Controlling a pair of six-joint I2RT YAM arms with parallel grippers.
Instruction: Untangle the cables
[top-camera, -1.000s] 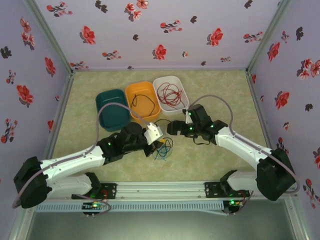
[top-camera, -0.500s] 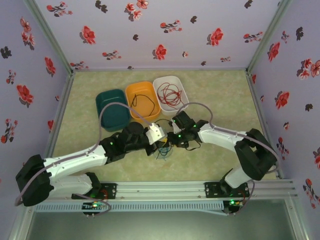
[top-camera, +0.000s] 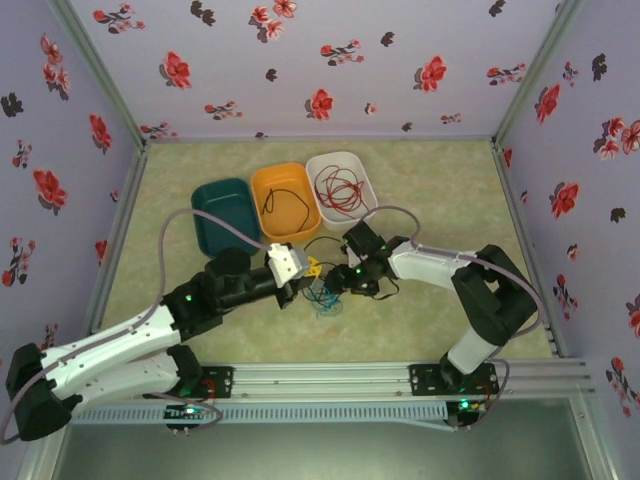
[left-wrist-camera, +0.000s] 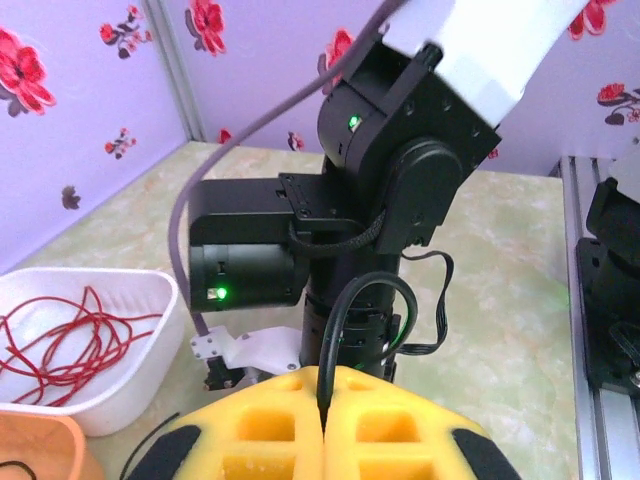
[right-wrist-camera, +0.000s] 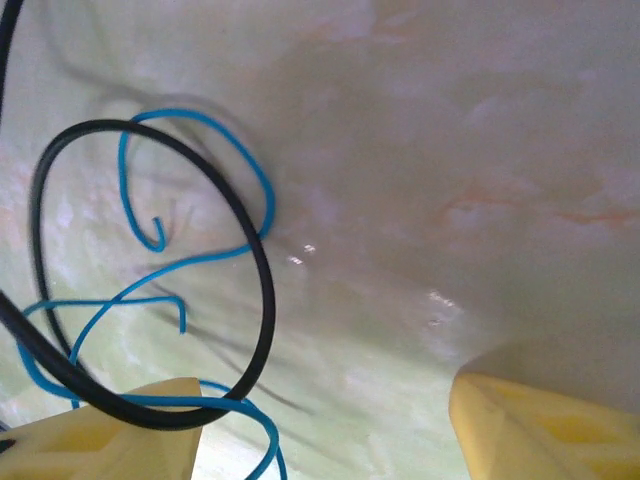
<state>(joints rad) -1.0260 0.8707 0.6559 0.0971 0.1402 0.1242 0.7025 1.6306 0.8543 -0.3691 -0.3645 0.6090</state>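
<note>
My left gripper (top-camera: 307, 269) (left-wrist-camera: 323, 385) is shut on a black cable (left-wrist-camera: 343, 315), which rises from between its yellow pads in a small loop. Just to its right, my right gripper (top-camera: 337, 283) (right-wrist-camera: 320, 430) is open, low over the table. In the right wrist view the black cable (right-wrist-camera: 262, 290) and the thin blue cable (right-wrist-camera: 200, 255) curl together and cross over the left fingertip (right-wrist-camera: 110, 440); a loop of the blue one reaches into the gap between the fingers. The blue cable (top-camera: 325, 299) lies on the table between both grippers. A red cable (top-camera: 340, 188) (left-wrist-camera: 60, 335) lies coiled in the white tray (top-camera: 367, 180).
A teal tray (top-camera: 222, 213), an orange tray (top-camera: 285, 205) holding a thin black wire, and the white tray (left-wrist-camera: 150, 345) stand in a row behind the grippers. Flowered walls enclose the table on three sides. The metal rail (top-camera: 320, 378) runs along the near edge.
My right gripper has swung left and down onto the blue and black tangle, its jaws narrowing. My left arm has risen, still gripping the black cable.
</note>
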